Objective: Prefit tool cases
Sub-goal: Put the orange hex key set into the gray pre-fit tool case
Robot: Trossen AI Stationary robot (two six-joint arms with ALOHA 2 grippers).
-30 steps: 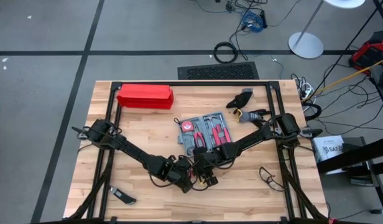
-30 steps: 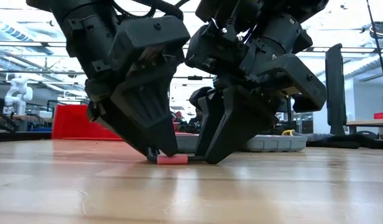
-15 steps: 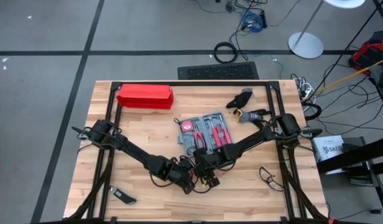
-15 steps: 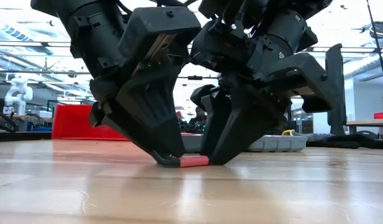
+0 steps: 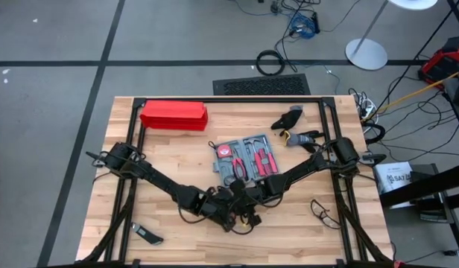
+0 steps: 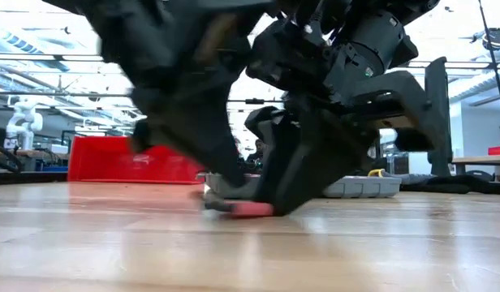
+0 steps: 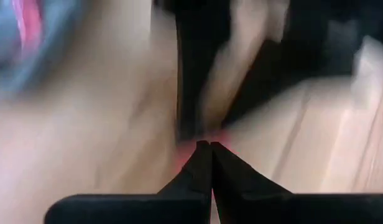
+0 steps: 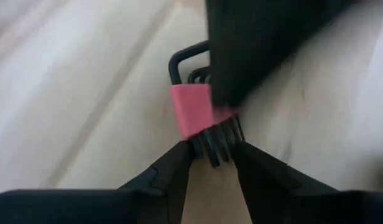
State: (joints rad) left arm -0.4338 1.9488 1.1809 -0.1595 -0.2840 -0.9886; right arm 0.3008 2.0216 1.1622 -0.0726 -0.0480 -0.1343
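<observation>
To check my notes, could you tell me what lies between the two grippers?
A red-sleeved hex key set, between left gripper and right gripper; the right wrist view shows it best.

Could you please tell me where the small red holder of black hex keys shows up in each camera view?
High view: hidden beneath the two meeting grippers.
Low view: red holder of black hex keys on the wooden table, low centre.
Left wrist view: red blur at the fingertips.
Right wrist view: centre.
Shared landmark: the table.
</observation>
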